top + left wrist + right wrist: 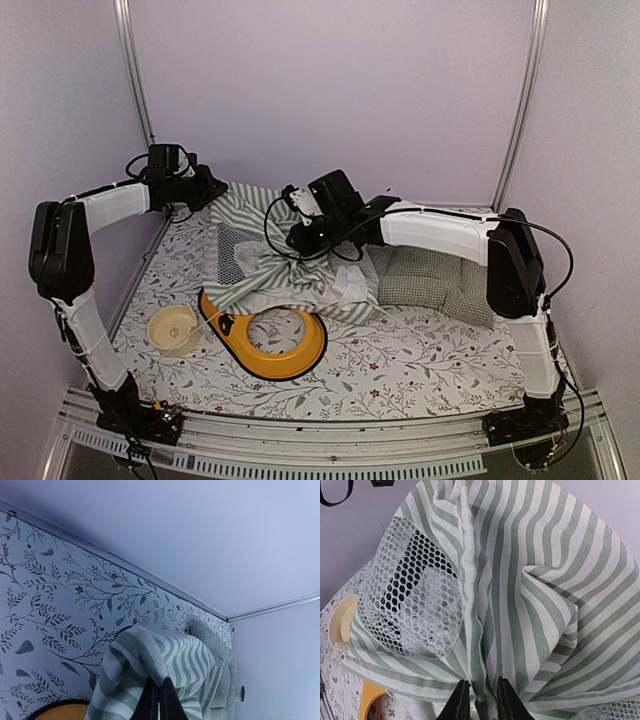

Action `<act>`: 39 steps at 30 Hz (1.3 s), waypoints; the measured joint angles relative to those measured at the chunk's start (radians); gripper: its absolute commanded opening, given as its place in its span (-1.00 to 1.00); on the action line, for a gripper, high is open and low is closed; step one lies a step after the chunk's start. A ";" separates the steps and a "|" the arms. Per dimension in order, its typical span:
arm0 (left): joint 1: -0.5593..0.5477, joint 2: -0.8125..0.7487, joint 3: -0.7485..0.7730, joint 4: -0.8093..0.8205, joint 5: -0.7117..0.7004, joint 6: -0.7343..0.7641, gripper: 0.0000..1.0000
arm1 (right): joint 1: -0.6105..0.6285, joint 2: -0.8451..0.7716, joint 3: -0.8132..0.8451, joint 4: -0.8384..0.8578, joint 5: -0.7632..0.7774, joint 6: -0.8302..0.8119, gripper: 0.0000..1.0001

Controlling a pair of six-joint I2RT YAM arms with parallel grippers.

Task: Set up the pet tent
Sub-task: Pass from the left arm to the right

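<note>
The pet tent (270,265) lies crumpled, green-and-white striped, in the middle of the table. My left gripper (213,188) is shut on a fold of its fabric at the back left corner; the left wrist view shows the striped cloth (170,660) draped over the closed fingertips (159,700). My right gripper (300,240) is shut on a bunched fold on top of the tent; the right wrist view shows cloth (530,595) pinched between the fingers (479,700). The white mesh (415,595) sits to the left of that fold.
A green-checked cushion (435,280) lies right of the tent. A yellow ring-shaped tray (280,345) lies partly under the tent's front. A cream bowl (174,329) stands front left. Walls and metal frame posts (135,70) close the back corners.
</note>
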 measured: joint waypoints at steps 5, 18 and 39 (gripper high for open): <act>0.024 0.015 0.016 0.005 0.019 -0.008 -1.00 | 0.000 -0.037 -0.066 -0.002 0.004 0.001 -0.42; 0.047 0.068 0.061 0.013 0.053 -0.013 -1.00 | -0.002 -0.292 -0.342 -0.038 0.056 0.024 0.67; 0.099 0.243 0.246 -0.003 0.130 -0.018 -1.00 | -0.005 -0.653 -0.910 -0.194 0.127 0.180 0.00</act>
